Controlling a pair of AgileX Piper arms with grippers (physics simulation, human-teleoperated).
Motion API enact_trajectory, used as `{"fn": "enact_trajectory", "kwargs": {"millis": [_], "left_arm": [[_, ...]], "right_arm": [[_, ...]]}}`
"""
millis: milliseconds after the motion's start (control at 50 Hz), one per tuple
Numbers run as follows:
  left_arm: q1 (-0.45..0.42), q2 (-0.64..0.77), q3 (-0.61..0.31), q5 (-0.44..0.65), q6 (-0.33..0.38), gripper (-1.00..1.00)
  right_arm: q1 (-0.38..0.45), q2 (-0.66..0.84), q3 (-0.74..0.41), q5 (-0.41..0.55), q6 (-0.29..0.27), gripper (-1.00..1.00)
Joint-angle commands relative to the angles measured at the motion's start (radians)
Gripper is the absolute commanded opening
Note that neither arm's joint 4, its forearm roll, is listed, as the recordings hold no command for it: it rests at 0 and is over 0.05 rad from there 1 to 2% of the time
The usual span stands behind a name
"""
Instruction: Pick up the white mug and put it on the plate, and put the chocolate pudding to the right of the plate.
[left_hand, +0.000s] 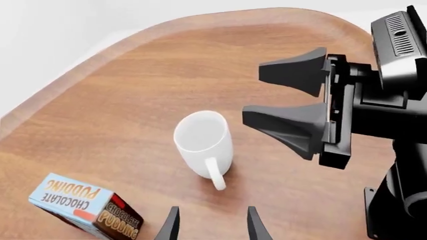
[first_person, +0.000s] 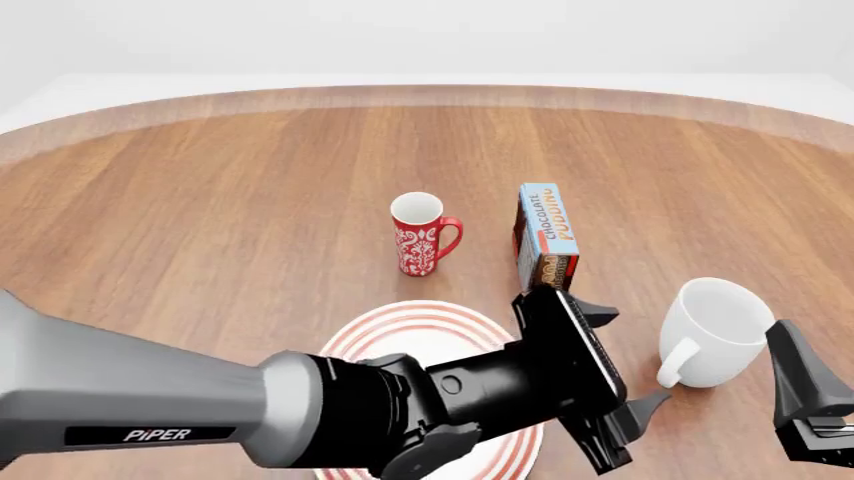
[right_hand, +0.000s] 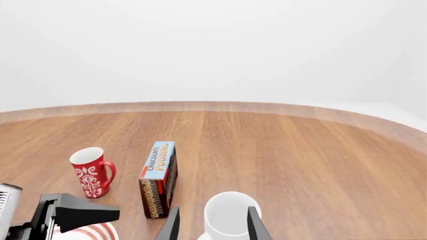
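The white mug (first_person: 717, 330) stands upright on the bench (first_person: 240, 200), well to the right of the plate (first_person: 424, 322), its handle turned toward the arms' side and a little left. The chocolate pudding (first_person: 546, 236) stands on edge just behind the gap between plate and mug, with a red mug (first_person: 422, 233) to its left.

The left claw (first_person: 617, 371) reaches across over the plate, its jaws spread wide and holding nothing, its tips near the mug's handle side. The right claw (right_hand: 211, 225) is also open and empty, its fingertips (right_hand: 172, 226) showing on either side of the mug's rim in the right wrist view, and it is poised in front of the mug and to its right, on the arms' side.

The main risk is that both arms crowd the same mug: if both close in, they could collide or knock the mug over. A jaw landing on the handle instead of the wall could twist the glossy mug out of grip. The left arm's forearm hangs over the plate, so a careless swing could shove it. The carton is narrow and tall as it stands; a brush from either claw would likely topple it
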Motion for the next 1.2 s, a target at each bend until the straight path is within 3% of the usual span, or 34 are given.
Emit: {"fn": "enact_trajectory", "kwargs": {"millis": [20, 1200], "left_arm": [[0.009, 0.043, -0.038, 0.012, 0.004, 1.00], [0.007, 0.199, -0.214, 0.061, 0.007, 1.00]], "right_arm": [[-0.001, 0.001, 0.000, 0.000, 0.002, 1.00], [-0.001, -0.002, -0.002, 0.004, 0.010, 1.00]]}}
